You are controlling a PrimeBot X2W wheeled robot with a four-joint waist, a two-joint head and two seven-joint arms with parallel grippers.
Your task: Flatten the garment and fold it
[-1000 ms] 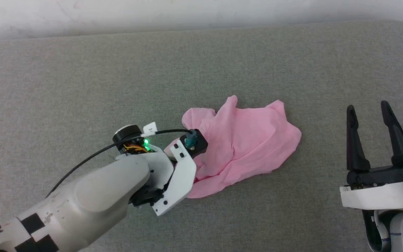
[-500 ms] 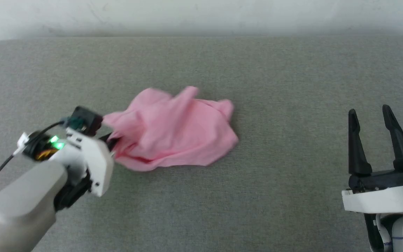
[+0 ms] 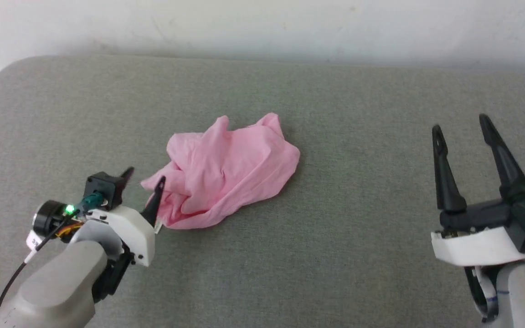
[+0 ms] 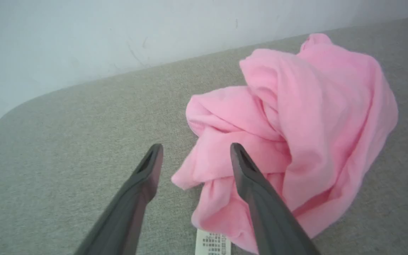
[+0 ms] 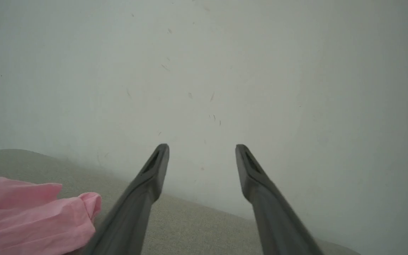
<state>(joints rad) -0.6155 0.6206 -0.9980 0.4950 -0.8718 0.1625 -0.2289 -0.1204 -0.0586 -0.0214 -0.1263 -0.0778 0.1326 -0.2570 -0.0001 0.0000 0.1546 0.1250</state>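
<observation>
Grey cloth-covered counter against a pale wall.

The counter (image 3: 358,237) is covered in a grey, finely woven fabric that lies flat and even, and its far left corner is rounded. It runs back to a wall (image 3: 262,23) that is off-white and matt, with a faint band of shadow where the two meet. The wall carries small dark specks and short scratches, plainest in the right wrist view. The light is soft and even. In the head view a small pale patch sits beyond the rounded corner; what it is cannot be told.
</observation>
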